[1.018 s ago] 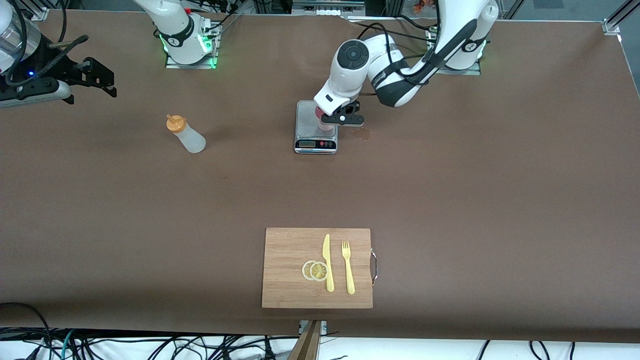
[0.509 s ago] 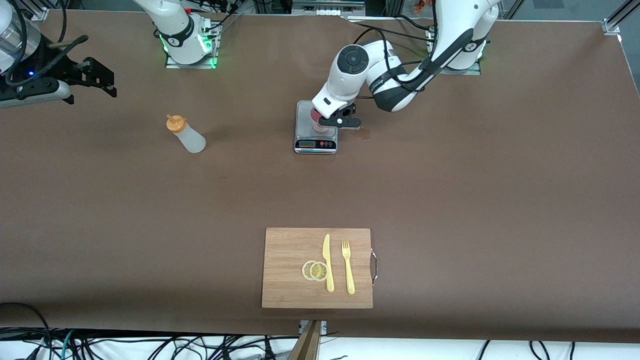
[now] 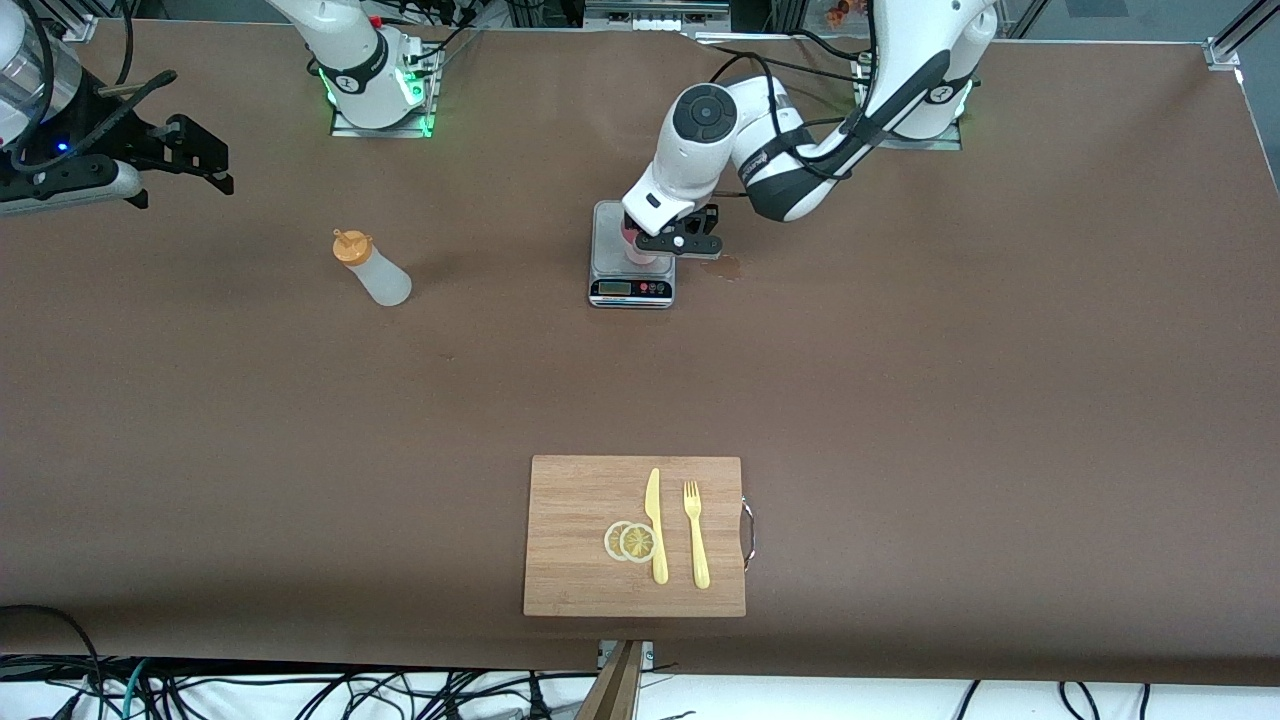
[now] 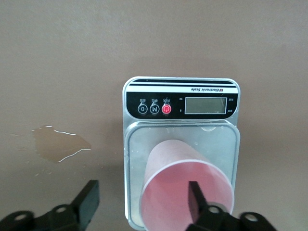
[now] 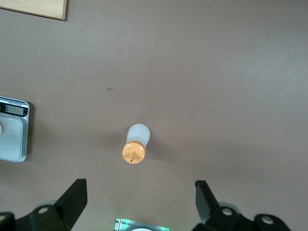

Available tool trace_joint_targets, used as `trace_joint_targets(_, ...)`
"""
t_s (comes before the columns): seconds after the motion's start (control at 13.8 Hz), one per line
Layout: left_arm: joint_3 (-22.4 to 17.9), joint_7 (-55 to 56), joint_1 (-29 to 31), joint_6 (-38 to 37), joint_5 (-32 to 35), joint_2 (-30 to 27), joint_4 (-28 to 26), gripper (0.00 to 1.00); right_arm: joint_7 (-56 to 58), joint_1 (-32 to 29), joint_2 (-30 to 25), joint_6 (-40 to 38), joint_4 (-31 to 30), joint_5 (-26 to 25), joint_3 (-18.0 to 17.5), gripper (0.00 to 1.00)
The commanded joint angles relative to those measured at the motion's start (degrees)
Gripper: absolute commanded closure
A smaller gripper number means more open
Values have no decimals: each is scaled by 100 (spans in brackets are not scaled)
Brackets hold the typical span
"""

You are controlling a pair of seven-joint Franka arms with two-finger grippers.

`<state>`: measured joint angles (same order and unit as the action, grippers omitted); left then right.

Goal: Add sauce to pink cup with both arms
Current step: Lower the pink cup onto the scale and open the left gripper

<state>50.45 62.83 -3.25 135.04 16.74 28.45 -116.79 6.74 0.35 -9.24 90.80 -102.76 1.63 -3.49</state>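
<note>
Brown counter [image 3: 900,350]: pink cup [image 4: 185,190] sits on scale [image 4: 181,98], left gripper [image 4: 142,204] at its rim, jaws apart. Sauce bottle [image 3: 370,268] untouched; I see right gripper [image 5: 139,204] above it, jaws apart, not pouring.

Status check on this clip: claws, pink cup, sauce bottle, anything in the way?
Left claw open over pink cup on scale. Right claw open, high above sauce bottle. Small spill beside scale.

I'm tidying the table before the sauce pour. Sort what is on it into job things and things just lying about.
Job things: pink cup standing on the scale; sauce bottle toward the right arm's end; left gripper open at the cup's rim; right gripper open, high over the bottle.

Lying about: cutting board with knife, fork, lemon slices; spill beside the scale.
</note>
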Motion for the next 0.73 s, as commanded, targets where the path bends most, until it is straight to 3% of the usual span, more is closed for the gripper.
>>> trace_joint_targets(0.0, 176, 80, 132, -521, -310, -785, -37, 0, 12, 17, -25, -10, -16, 83, 23, 0)
trace_joint_targets(0.29, 97, -601, 448, -1478, -916, -2077, -46, 0, 12, 9, -8, 52, -156, 83, 32, 0)
trace_joint_targets(0.51, -490, -2042, 589, -2120, -1935, -2886, -46, 0, 3, 17, -25, 61, -200, 83, 23, 0)
trace_joint_targets(0.65, -947, -2694, 589, -2551, -2227, -3308, -37, 0, 3, 17, -17, 148, -297, 83, 15, 0)
